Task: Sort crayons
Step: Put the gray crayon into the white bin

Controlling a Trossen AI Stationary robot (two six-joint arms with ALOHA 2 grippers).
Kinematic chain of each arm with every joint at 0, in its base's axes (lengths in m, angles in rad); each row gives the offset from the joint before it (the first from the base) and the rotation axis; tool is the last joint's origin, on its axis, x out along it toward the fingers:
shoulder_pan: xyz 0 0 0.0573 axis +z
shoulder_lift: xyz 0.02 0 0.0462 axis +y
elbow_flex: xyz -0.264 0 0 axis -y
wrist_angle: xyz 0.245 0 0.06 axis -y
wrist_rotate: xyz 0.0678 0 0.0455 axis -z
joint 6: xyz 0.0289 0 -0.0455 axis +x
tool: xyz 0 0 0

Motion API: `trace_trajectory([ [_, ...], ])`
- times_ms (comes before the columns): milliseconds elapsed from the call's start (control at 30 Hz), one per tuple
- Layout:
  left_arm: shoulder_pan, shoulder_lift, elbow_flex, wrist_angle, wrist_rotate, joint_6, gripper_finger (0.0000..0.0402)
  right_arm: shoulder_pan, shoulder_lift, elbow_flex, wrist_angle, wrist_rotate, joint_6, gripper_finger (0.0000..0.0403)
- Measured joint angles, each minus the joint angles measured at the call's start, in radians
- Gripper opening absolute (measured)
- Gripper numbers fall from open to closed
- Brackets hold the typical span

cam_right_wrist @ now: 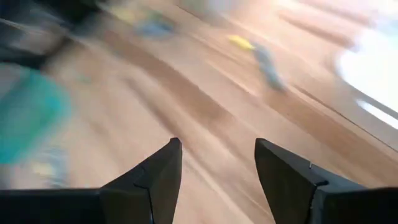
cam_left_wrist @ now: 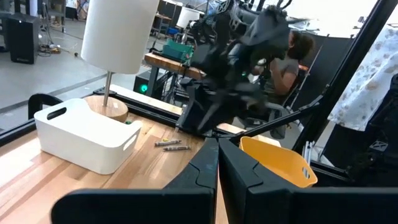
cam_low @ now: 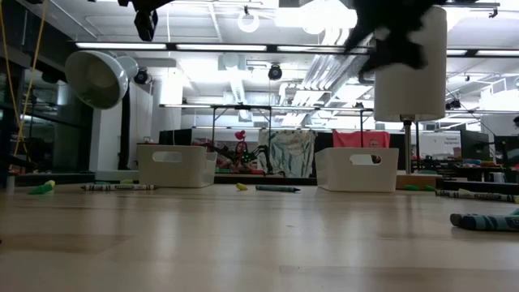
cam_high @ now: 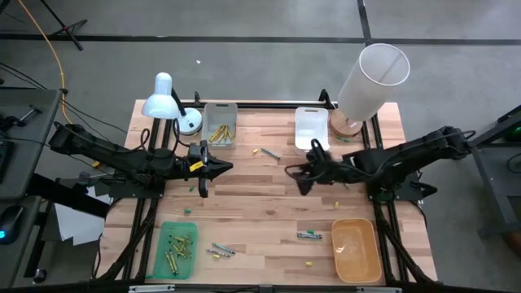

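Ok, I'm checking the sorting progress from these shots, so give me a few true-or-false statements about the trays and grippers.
1. The green tray holds yellow crayons. True.
2. The orange tray is full of crayons. False: no crayons show in it.
3. The left gripper is shut. True.
4. The right gripper is clamped on a crayon. False: its fingers stand open with nothing between them.
5. The white tray holds blue crayons. False: it looks empty.
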Motion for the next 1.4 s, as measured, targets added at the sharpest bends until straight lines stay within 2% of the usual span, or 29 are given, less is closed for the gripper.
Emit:
trace_trajectory([
  [133, 0.0, 0.0, 0.0, 0.0, 0.0, 0.0, 0.0003, -0.003, -0.002, 0.009, -0.368, -0.025, 0.226, 0.0195],
  [267, 0.0, 0.0, 0.0, 0.0, 0.0, 0.0, 0.0003, -0.003, -0.003, -0.088, -0.506, -0.172, 0.358, 0.0195],
  [467, 0.0, 0.0, 0.0, 0.0, 0.0, 0.0, 0.0003, -0.047, -0.002, -0.266, -0.478, -0.33, 0.39, 0.0195],
  [600, 0.0, 0.0, 0.0, -0.002, 0.0, 0.001, 0.0003, -0.109, -0.002, -0.332, -0.456, -0.355, 0.364, 0.0195],
  [733, 0.0, 0.0, 0.0, -0.018, 0.0, 0.001, 0.0003, -0.162, -0.001, -0.382, -0.35, -0.386, 0.26, 0.0195],
  [1000, 0.0, 0.0, 0.0, -0.022, 0.0, 0.0, 0.0003, -0.255, 0.039, -0.393, -0.325, -0.376, 0.116, 0.0188],
  [1267, 0.0, 0.0, 0.0, -0.03, 0.0, -0.001, 0.0003, -0.278, 0.136, -0.388, -0.275, -0.408, 0.026, 0.0147],
  [1400, 0.0, 0.0, 0.0, -0.031, 0.0, -0.015, 0.0003, -0.278, 0.179, -0.386, -0.271, -0.411, 0.023, 0.0141],
])
